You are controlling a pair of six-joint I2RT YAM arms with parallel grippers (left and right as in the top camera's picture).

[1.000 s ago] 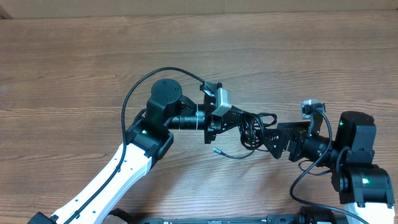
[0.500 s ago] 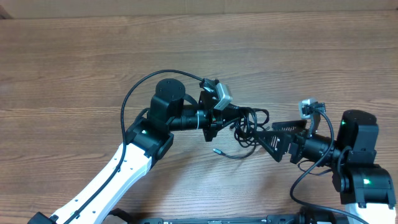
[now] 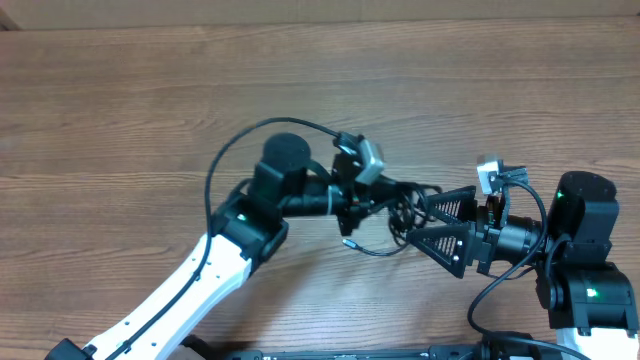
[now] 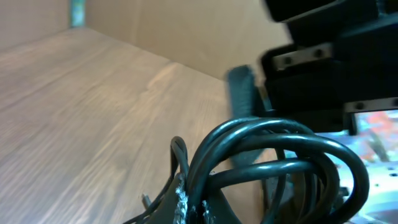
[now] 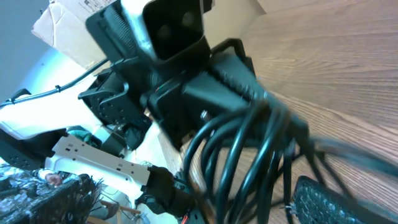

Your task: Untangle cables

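The cables [image 3: 403, 208] are a knot of thin black cords looped over one another, bunched at the middle right of the table [image 3: 120, 110] between the two arms. One strand trails near-left to a small silver-tipped plug [image 3: 348, 242] lying on the wood. The left jaws are clamped on the bundle; the right jaws stand wide open just right of it. The table is brown wood grain; past its edge the right wrist view shows a white robot arm link.

Nothing legible from where I stand: no word, brand or number comes through clearly in any of the views. The one candidate is the cardboard box [image 5: 65, 17] at the top left of the right wrist view, which carries dark print too small and blurred to read
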